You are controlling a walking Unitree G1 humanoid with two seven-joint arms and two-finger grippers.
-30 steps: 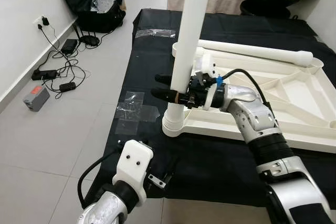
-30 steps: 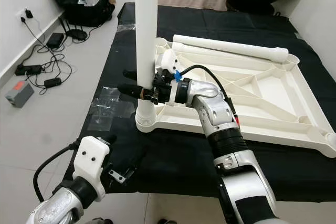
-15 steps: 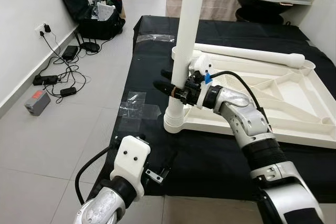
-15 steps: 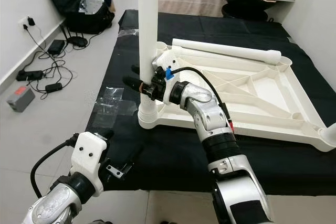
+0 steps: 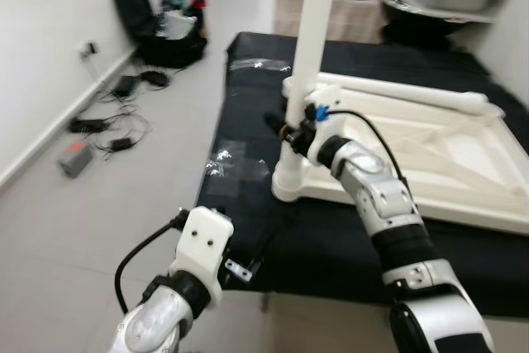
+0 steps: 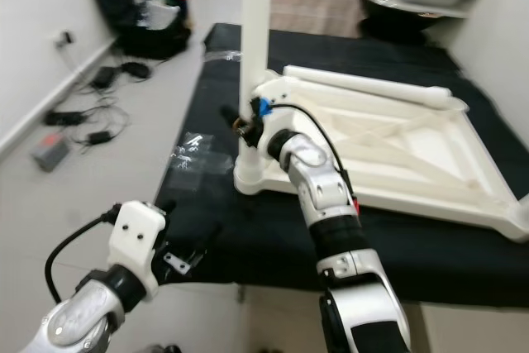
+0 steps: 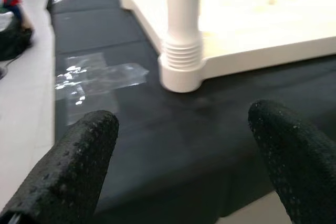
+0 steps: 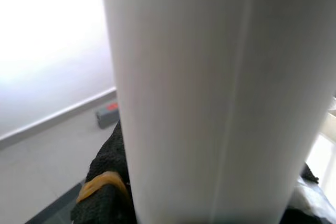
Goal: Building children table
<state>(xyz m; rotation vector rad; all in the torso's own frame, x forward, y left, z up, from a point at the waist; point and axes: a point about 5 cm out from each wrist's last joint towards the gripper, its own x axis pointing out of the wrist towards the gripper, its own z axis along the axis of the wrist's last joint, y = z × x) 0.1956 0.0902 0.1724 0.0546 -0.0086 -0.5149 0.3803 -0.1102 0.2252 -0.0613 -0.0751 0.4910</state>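
Since the earlier frame my view has swung, so the scene sits further right; my right gripper (image 5: pixel 289 131) still clasps the white table leg (image 5: pixel 307 55). The leg stands upright in the corner socket (image 5: pixel 289 185) of the inverted white tabletop (image 5: pixel 463 150), which lies on the black mat (image 5: pixel 331 245). My fingers close around the leg low on its shaft. A second leg (image 5: pixel 413 93) lies along the tabletop's far edge. My left gripper (image 7: pixel 184 156) hangs low near the mat's edge, its fingers (image 7: pixel 68 166) spread wide. Cables (image 5: pixel 111 126) lie on the floor to the left.

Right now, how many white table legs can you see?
2. One round white plastic leg stands upright in the overturned white tabletop's corner socket, gripped by the right tool; another lies along its far edge.
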